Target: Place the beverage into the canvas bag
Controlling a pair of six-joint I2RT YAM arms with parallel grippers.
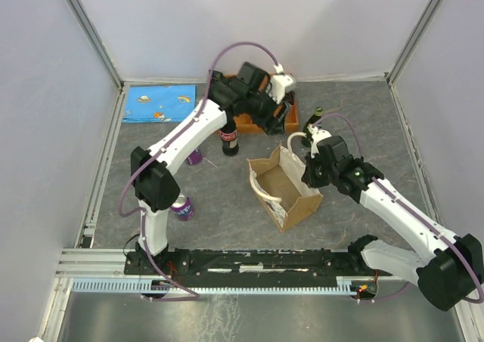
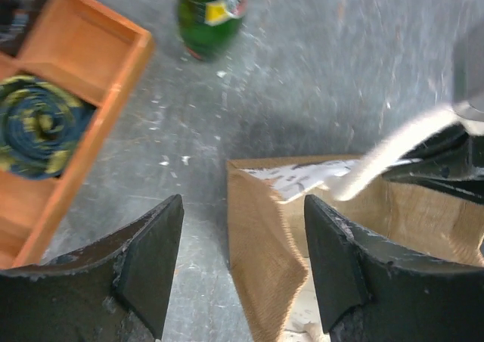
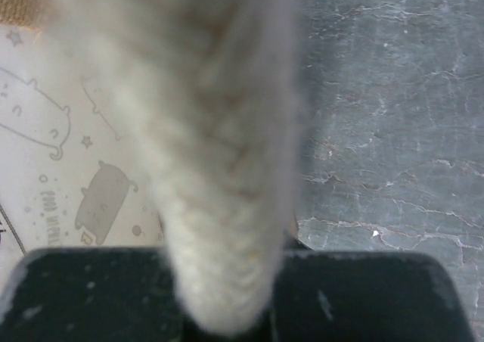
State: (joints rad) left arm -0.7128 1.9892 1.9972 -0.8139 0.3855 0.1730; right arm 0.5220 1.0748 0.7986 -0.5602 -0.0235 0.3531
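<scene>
The tan canvas bag [image 1: 291,194] stands open at the table's middle and shows its pale printed lining [image 3: 45,153]. My right gripper [image 1: 309,148] is shut on the bag's far cream handle [image 3: 219,168] and holds it up. My left gripper [image 1: 278,104] is open and empty, high over the bag's far corner [image 2: 272,236], which shows between its fingers [image 2: 151,259]. The drinks stand on the table: a dark cola bottle [image 1: 228,139], a green bottle [image 1: 314,119] that also shows in the left wrist view [image 2: 210,9], and two purple cans [image 1: 182,206] [image 1: 195,157]. Neither gripper holds a drink.
An orange wooden tray [image 2: 113,62] with a rolled blue-yellow cloth [image 2: 34,126] sits at the back, under the left arm. A blue printed card [image 1: 159,103] lies at the back left. White walls enclose the table.
</scene>
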